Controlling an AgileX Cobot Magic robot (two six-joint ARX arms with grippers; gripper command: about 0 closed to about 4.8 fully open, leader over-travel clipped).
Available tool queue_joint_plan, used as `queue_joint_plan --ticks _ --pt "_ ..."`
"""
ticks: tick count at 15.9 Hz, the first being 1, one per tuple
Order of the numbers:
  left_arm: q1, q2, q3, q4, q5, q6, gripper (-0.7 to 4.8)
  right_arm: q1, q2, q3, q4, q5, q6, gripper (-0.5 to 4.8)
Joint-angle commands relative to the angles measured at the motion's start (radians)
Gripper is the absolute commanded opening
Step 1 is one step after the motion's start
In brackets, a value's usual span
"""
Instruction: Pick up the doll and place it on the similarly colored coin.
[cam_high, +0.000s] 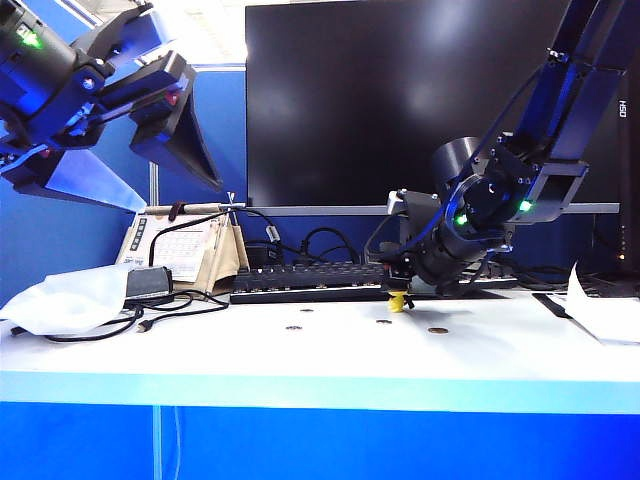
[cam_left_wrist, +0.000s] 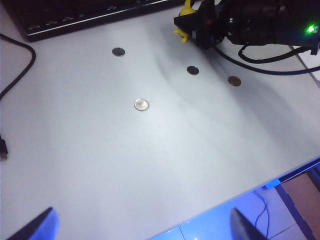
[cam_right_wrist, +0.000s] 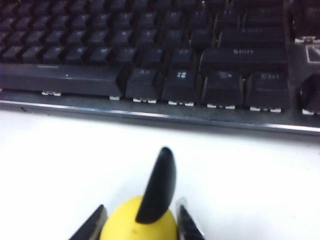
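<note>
The doll (cam_right_wrist: 140, 220) sits between the right gripper's (cam_right_wrist: 140, 222) fingers, which clasp it; left gripper (cam_left_wrist: 142, 227) hangs released.

doll (cam_right_wrist: 137, 225): cut off by frame edge | keyboard (cam_right_wrist: 165, 65) legends: mostly blurred

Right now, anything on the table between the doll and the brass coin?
Nothing directly. In the left wrist view, bare tabletop runs from the doll, held in the right pincer, to the brass coin; a dark grey coin sits just beside that line.
</note>
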Motion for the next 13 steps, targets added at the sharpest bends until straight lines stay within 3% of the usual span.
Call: queue_joint_plan --ticks 1,4,13 --pt "-0.001 -0.002 0.0 0.006 -0.002 -0.003 4.79 0.002 -0.004 0.0 -0.02 0.0 0.001 1.72" --pt "-0.001 -0.002 0.0 0.005 -0.002 -0.003 4.79 0.002 -0.004 0.0 -0.016 -0.001 0.003 1.03" --pt "-0.001 -0.002 0.0 -0.023 -0.003 -0.002 4.79 0.0 -0.117 0.0 -0.074 -0.023 0.019 1.03"
